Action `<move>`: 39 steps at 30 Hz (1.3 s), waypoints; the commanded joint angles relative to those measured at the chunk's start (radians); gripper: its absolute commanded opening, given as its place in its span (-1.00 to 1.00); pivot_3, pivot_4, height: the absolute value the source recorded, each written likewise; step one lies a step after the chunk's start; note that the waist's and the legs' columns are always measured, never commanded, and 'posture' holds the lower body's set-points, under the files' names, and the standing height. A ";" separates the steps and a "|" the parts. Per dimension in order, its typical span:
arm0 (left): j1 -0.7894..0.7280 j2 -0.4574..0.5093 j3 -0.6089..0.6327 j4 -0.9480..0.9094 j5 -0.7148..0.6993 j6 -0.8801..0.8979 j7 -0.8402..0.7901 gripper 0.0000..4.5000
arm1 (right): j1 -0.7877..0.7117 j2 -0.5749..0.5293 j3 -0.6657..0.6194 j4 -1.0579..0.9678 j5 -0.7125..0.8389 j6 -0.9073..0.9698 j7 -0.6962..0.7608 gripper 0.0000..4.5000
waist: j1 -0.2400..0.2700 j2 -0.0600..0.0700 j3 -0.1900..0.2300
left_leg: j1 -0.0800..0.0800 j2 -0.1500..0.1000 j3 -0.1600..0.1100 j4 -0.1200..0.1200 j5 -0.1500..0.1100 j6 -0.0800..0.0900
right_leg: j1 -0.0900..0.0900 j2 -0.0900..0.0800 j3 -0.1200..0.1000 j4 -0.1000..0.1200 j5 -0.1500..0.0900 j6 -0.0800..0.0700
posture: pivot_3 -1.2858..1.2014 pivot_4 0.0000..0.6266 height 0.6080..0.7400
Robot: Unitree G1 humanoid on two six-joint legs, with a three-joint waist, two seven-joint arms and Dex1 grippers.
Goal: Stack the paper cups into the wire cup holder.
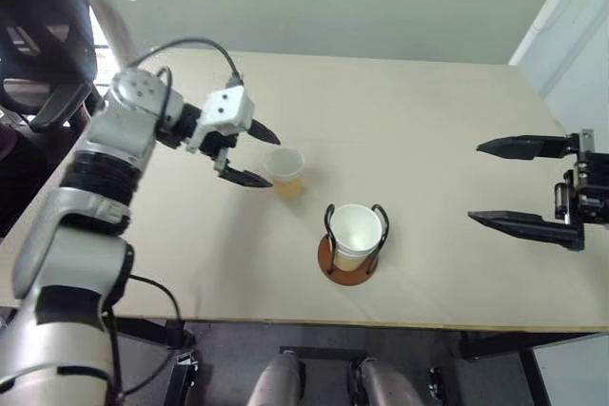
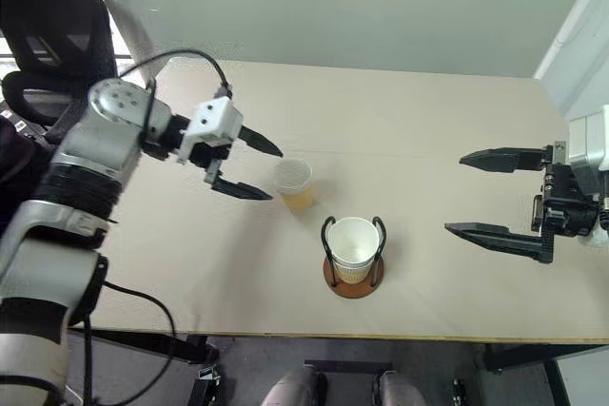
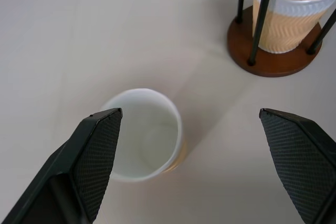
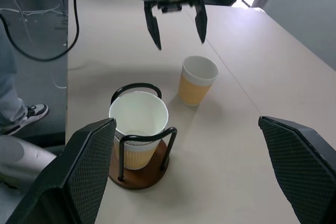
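Tan paper cup (image 1: 284, 172) stands upright on the pale table (image 1: 428, 130), just beside the left gripper (image 1: 249, 154), whose fingers are spread wide. Nearby, stacked cups (image 1: 356, 234) sit inside the wire cup holder (image 1: 349, 259). Well apart, the right gripper (image 1: 487, 183) hangs spread and empty.

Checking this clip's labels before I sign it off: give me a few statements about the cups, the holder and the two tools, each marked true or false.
1. A paper cup sits upright in the wire cup holder. True.
2. The loose cup on the table lies on its side. False: it stands upright, mouth up.
3. The left tool is shut on the loose cup. False: its jaws are open beside the cup, which stands free.
4. The right tool is open and holds nothing. True.
5. The loose cup touches the holder. False: bare table shows between them.
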 commanded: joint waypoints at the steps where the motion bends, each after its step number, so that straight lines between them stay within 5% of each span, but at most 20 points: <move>1: -0.022 -0.037 0.051 0.084 0.053 -0.054 0.004 0.99 | -0.021 -0.018 -0.012 -0.003 -0.004 -0.016 0.007 1.00 | -0.001 0.000 0.000 | 0.000 0.000 0.001 0.000 0.000 0.000 | 0.000 0.000 0.000 0.000 0.000 0.000 | 0.03 -0.52 1.00; 8: -0.046 -0.111 0.065 0.269 0.177 -0.177 0.053 0.99 | -0.004 -0.016 -0.040 -0.025 0.006 0.008 0.001 1.00 | -0.004 0.000 0.000 | 0.001 0.001 0.002 -0.001 0.000 0.000 | -0.001 0.000 0.000 0.000 0.000 0.000 | 0.03 -0.52 1.00; 11: -0.051 -0.134 0.075 0.305 0.211 -0.225 0.071 0.74 | 0.000 -0.020 -0.053 -0.030 0.007 0.017 -0.001 1.00 | -0.003 0.000 0.000 | 0.000 0.000 0.002 -0.001 0.000 0.000 | 0.000 0.000 0.000 0.000 0.000 0.000 | 0.03 -0.52 1.00; 22: -0.063 -0.154 0.116 0.368 0.289 -0.284 0.081 -0.99 | 0.004 -0.020 -0.069 -0.039 0.007 0.031 -0.005 1.00 | -0.004 0.000 0.000 | 0.000 0.000 0.003 -0.001 0.000 0.001 | 0.000 0.000 0.000 0.000 0.000 0.001 | 0.03 -0.52 1.00; 31: -0.111 -0.125 0.154 0.308 0.247 -0.239 -0.029 -0.99 | -0.009 -0.021 -0.052 -0.023 -0.008 0.016 0.001 1.00 | -0.004 -0.001 0.000 | 0.000 0.000 0.003 -0.001 0.001 0.001 | 0.000 0.000 0.001 0.000 0.000 0.002 | 0.03 -0.52 1.00; 39: -0.248 0.085 -0.034 -0.247 -0.294 0.160 -0.045 -0.99 | 0.083 -0.057 -0.148 -0.008 -0.019 0.020 0.152 1.00 | -0.003 -0.002 0.000 | -0.004 -0.001 0.004 -0.001 0.001 0.001 | -0.003 0.000 0.002 -0.003 0.000 0.004 | 0.03 -0.52 1.00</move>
